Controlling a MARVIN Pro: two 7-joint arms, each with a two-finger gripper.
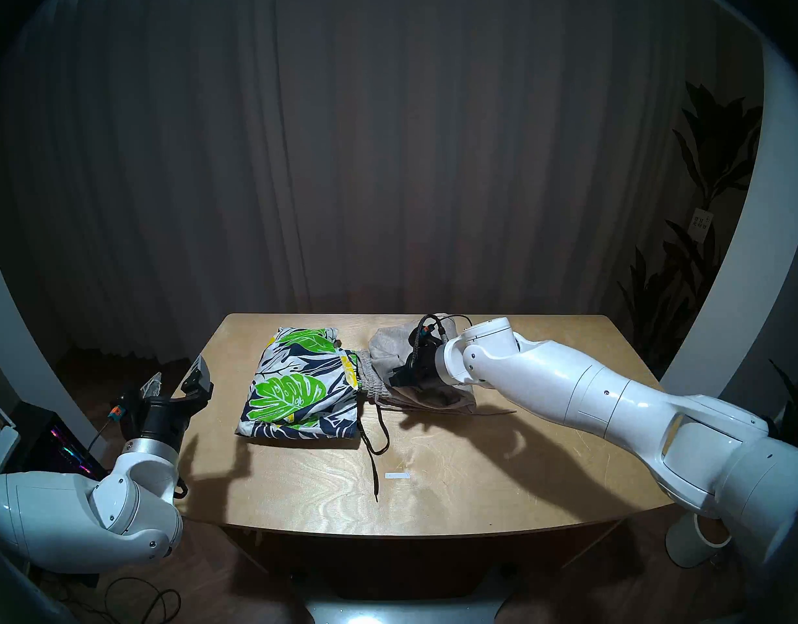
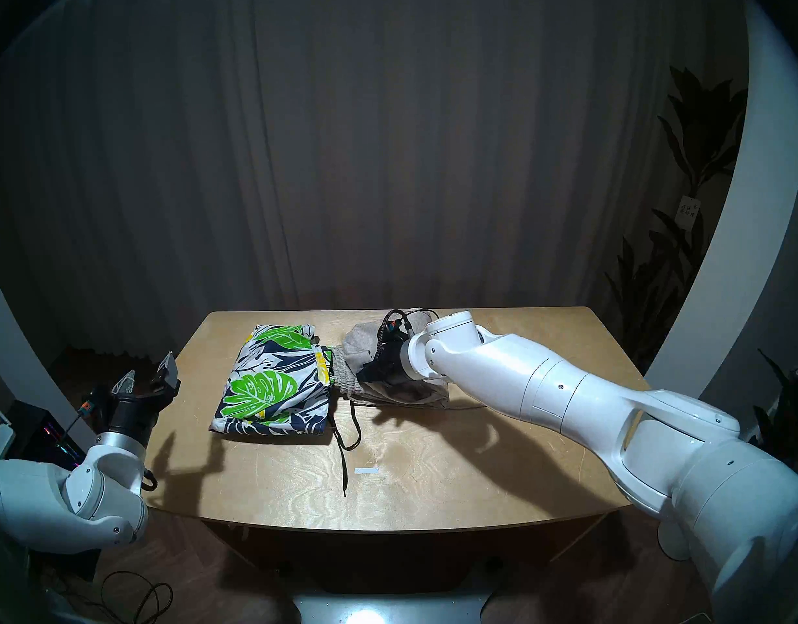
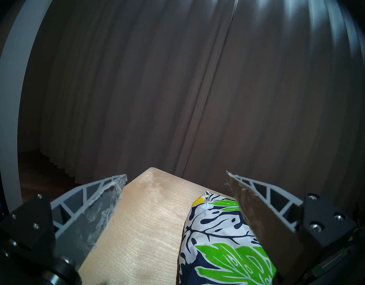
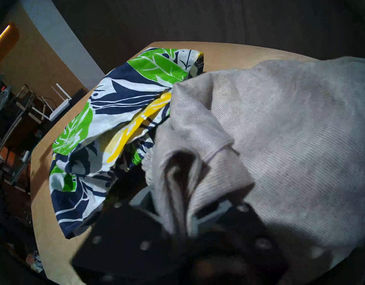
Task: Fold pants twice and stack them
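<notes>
We have our right gripper (image 1: pixel 399 377) clamped on a bunched fold of the plain light-grey knit shorts (image 1: pixel 390 349), which lie at about one o'clock from the middle of the pale plywood table (image 1: pixel 433 465). In the right wrist view the grey cloth is gathered between the two fingers and drapes over them, so the fingers are closed tight on fabric, not on air. The navy-and-white tropical leaf print shorts (image 1: pixel 300 384) lie folded at about eleven o'clock, their edge just beside the grey elastic waistband, with the black drawstring (image 1: pixel 374 434) trailing toward six o'clock.

We judge that the step in hand is folding the grey pair. To do it well we should carry the pinched layer across in one low, even sweep, keeping the cloth taut enough that the underlayer does not drag or bunch, and set the edges square before letting go. We should steer clear of the drawstring and not nudge the printed pair.

Our left gripper (image 1: pixel 179 375) hangs off the table edge at about nine o'clock, its fingers spread wide and holding nothing; it touches no cloth.
</notes>
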